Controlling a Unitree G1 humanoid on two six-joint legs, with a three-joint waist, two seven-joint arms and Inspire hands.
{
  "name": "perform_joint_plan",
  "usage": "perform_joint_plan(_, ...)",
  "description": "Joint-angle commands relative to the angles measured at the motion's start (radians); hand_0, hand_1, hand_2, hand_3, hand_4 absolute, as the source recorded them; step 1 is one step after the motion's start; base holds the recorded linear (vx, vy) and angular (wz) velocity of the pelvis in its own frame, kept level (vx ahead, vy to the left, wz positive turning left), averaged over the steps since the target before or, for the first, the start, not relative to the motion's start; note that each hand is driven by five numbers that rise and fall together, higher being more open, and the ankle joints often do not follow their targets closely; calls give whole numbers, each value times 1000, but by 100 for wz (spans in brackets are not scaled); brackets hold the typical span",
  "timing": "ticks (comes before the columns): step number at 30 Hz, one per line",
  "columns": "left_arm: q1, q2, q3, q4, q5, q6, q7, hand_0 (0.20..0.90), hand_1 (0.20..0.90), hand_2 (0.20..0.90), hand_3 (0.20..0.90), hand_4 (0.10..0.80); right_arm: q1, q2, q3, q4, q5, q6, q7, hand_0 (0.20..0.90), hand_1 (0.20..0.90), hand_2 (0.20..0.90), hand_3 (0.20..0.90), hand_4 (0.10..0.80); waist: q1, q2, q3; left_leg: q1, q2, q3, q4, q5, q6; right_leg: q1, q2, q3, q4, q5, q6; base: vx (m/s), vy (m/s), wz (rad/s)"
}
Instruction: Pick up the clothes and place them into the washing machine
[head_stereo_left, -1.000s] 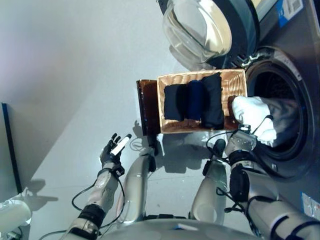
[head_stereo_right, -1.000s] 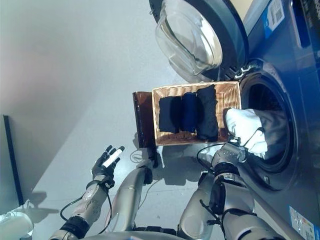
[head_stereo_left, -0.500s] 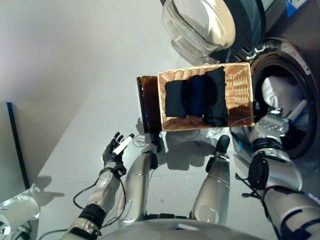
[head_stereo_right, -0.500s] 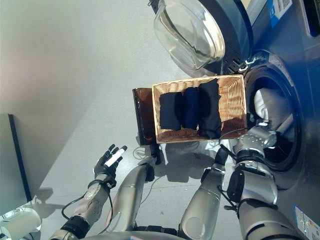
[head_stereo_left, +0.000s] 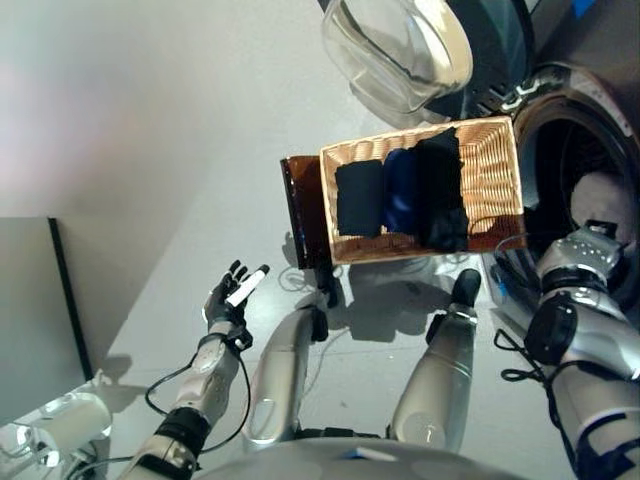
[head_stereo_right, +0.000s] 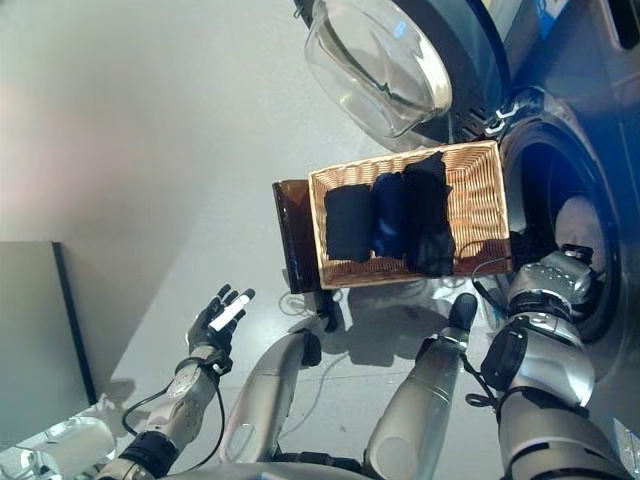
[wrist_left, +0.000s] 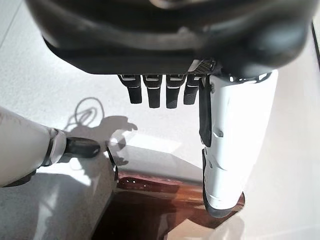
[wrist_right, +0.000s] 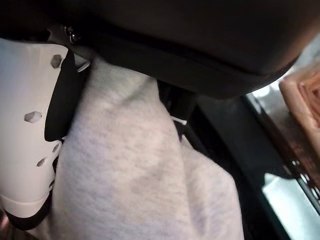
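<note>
A wicker basket (head_stereo_left: 492, 170) holds three folded dark clothes (head_stereo_left: 402, 192) side by side. To its right gapes the washing machine's drum (head_stereo_left: 570, 150), its glass door (head_stereo_left: 395, 50) swung open above the basket. My right hand (wrist_right: 200, 40) reaches into the drum and is shut on a light grey garment (wrist_right: 135, 190), which is pressed between the white-covered thumb (wrist_right: 30, 125) and the palm. From the head, that garment (head_stereo_right: 578, 222) shows pale inside the opening, just past my right wrist. My left hand (head_stereo_left: 228, 300) hovers open over the floor, left of the basket, holding nothing.
The basket rests on a dark brown stand (head_stereo_left: 303, 210), also seen past my left fingers (wrist_left: 150, 95) as the stand (wrist_left: 165, 200). A grey panel (head_stereo_left: 30, 300) with a dark edge rises at the left, with a pale object (head_stereo_left: 65, 425) at its foot.
My right hand has carried the light garment from the drum's rim deeper into the opening. The camera has shifted a little. My left hand has stayed where it was.
</note>
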Motion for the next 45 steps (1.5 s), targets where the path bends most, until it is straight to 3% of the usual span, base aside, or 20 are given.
perform_joint_plan(1,40,59,18,-49,10,-51,18,900,900,900,900,800,1,-149,14,12,-44,-100,-14,200,200,200,200,300,-9,3,-57,52,59,-38,113,-153,-101,-17,18,50,44,29,-51,16,20,-4)
perform_joint_plan(14,64,84,37,-77,21,-68,23,900,900,900,900,800,-65,-292,92,-32,-126,-104,-27,200,200,200,200,300,-4,-17,-72,55,59,-41,80,-133,-111,-8,25,45,35,31,-53,5,-2,1)
perform_joint_plan(19,58,84,41,-78,33,-77,27,900,900,900,900,800,-43,-290,106,-28,-151,-91,-10,200,200,200,200,300,-7,-23,-64,55,63,-46,74,-123,-114,-4,32,42,35,30,-58,-2,-14,1)
perform_joint_plan(20,56,83,42,-73,34,-77,28,900,900,900,900,800,-38,-281,105,-23,-145,-91,-5,496,496,496,496,512,-8,-25,-62,53,64,-47,75,-123,-114,-3,33,42,34,30,-59,0,0,0)
perform_joint_plan(21,54,82,40,-72,32,-78,27,900,900,900,900,800,-34,-271,104,-21,-136,-88,2,900,900,900,900,800,-9,-27,-60,54,64,-46,74,-124,-114,-3,34,41,33,29,-60,0,0,0)
perform_joint_plan(34,48,78,72,-52,8,-78,10,900,900,900,900,800,49,-143,114,-54,-98,-29,131,900,900,900,900,800,-13,-46,-46,55,70,-43,84,-115,-121,19,37,27,23,40,-63,-5,-3,1)
perform_joint_plan(38,46,77,84,-55,7,-80,1,900,900,900,900,800,117,-66,200,-72,-186,58,179,900,900,900,900,800,-11,-66,-38,79,77,-47,47,-91,-125,59,47,6,-28,62,-60,-15,-30,5)
perform_joint_plan(45,42,79,115,-31,20,-79,-3,900,900,900,900,800,211,60,276,-72,-251,126,232,900,900,900,900,800,-8,-106,-37,139,83,-63,-39,-49,-130,140,58,-36,-121,105,-54,1,-45,0)
